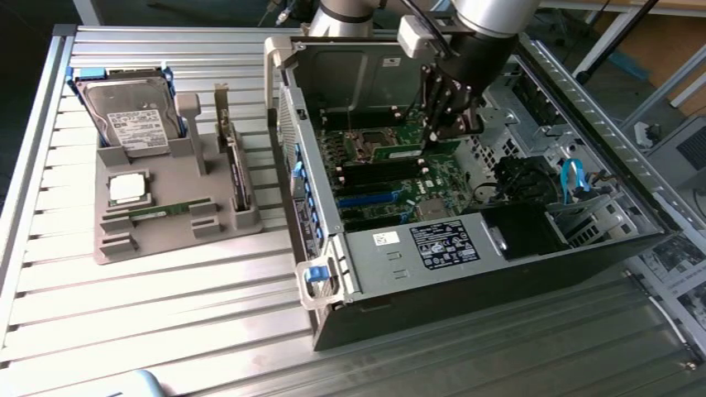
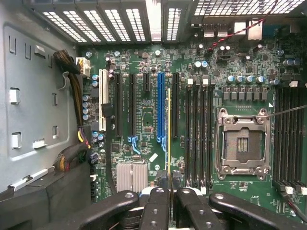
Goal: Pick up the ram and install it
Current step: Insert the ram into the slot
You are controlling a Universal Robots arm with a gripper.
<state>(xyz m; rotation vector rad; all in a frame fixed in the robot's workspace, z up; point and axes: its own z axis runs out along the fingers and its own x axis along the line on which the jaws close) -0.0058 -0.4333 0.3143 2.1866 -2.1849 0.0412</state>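
Inside the computer case, the gripper pinches the ram edge-on between narrowed fingers above the motherboard. The exterior view adds a twin stick on the grey tray, at nine o'clock from the case; the wrist view adds the empty processor socket.

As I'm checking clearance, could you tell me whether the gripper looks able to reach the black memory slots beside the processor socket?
Probably yes: the gripper, holding the ram, hangs over the motherboard, and the memory slots look empty and unobstructed.
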